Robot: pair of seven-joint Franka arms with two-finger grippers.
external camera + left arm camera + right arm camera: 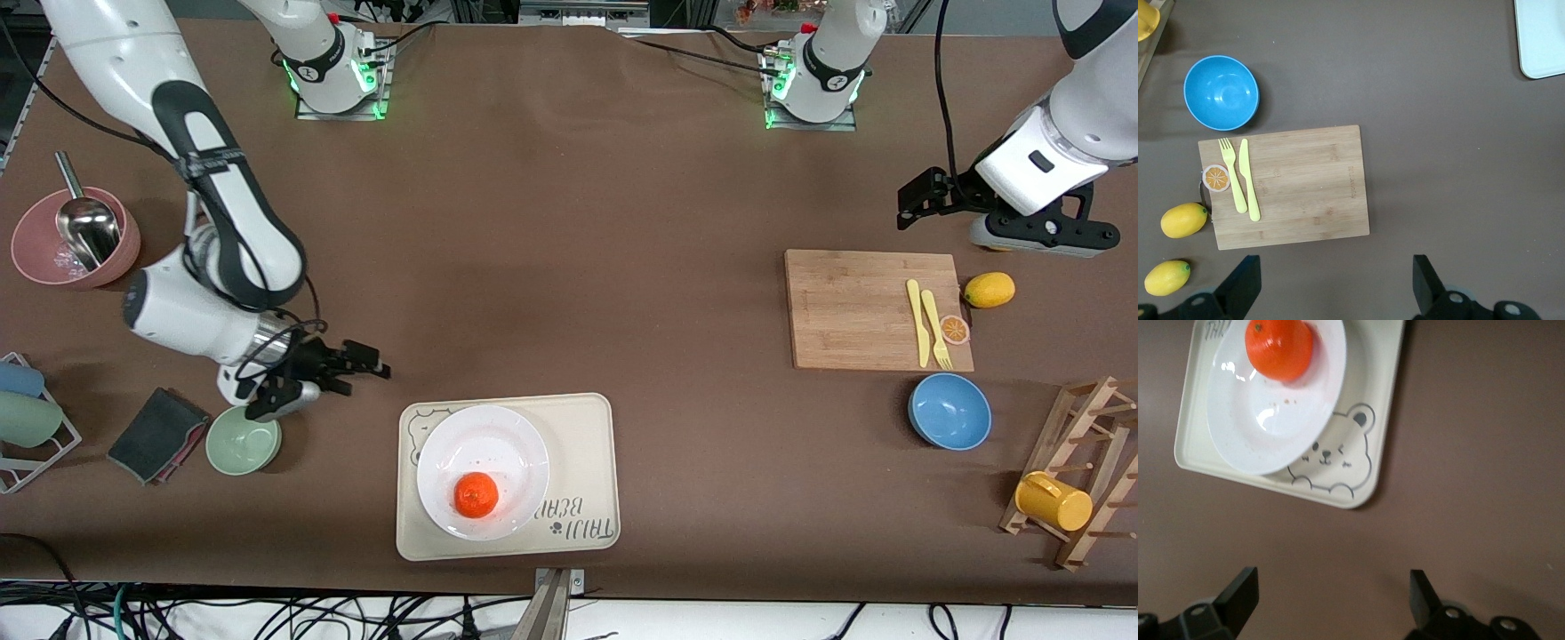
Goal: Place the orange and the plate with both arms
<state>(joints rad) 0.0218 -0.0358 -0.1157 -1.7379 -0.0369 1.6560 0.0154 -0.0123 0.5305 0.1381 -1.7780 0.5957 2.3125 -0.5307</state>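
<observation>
The orange (476, 494) sits on the white plate (480, 440), near the rim closest to the front camera. The plate rests on the cream bear-print tray (578, 444). The right wrist view shows the orange (1279, 348), the plate (1265, 427) and the tray (1338, 487). My right gripper (360, 363) is open and empty over bare table between the green bowl and the tray, and it also shows in its wrist view (1331, 600). My left gripper (920, 197) is open and empty over bare table beside the cutting board, as its wrist view shows (1337, 287).
A wooden cutting board (867, 307) holds a yellow knife and fork and an orange-slice disc (954, 330), with a lemon (989, 290) beside it. There is also a blue bowl (949, 411), green bowl (243, 440), pink bowl with ladle (76, 238), dark cloth (158, 434), and rack with yellow mug (1053, 500).
</observation>
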